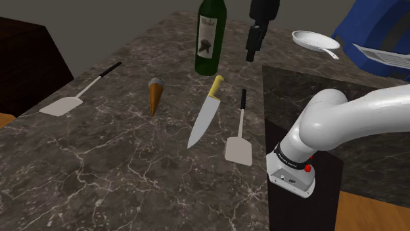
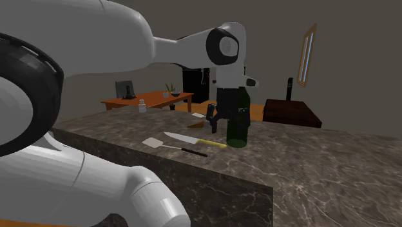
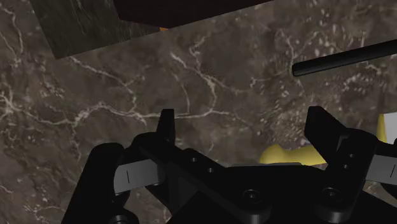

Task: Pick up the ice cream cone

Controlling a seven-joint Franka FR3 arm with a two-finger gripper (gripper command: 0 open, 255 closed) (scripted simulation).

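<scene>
1. Across the shoulder view, the surface (image 1: 118,177) spreads as a broad slab of dark brown-grey stone. It is marble-like, laced with thin white veins, and has a faint sheen. The stand (image 1: 299,203) at the lower right is plain and dark.
2. Beyond the slab, the second exterior view shows plain grey walls, an orange-brown wooden table (image 2: 151,100), a low dark cabinet (image 2: 291,113) and a narrow framed panel (image 2: 308,55) hung high on the wall.
3. The ice cream cone (image 1: 155,97) lies on its side near the middle of the surface. It is a brown tapered shape with a rounded grey cap at its far end and its point toward the near edge.
4. It sits between a pale flat spatula (image 1: 69,102) with a long black handle and a knife (image 1: 205,118), touching neither.
5. The knife has a pale pointed blade and a yellow handle. Just beside it lies a second spatula (image 1: 239,141), with a square pale blade and a thin black handle.
6. A dark green bottle (image 1: 210,33) with a pale label stands upright beyond the cone.
7. The black hand (image 1: 251,56) hangs above the surface, just to the shoulder view's right of the bottle and well apart from the cone.
8. In the wrist view its fingers (image 3: 167,127) stand wide apart, holding nothing, with veined stone between them.
9. A round white pan (image 1: 314,41) lies at the shoulder view's upper right.
</scene>
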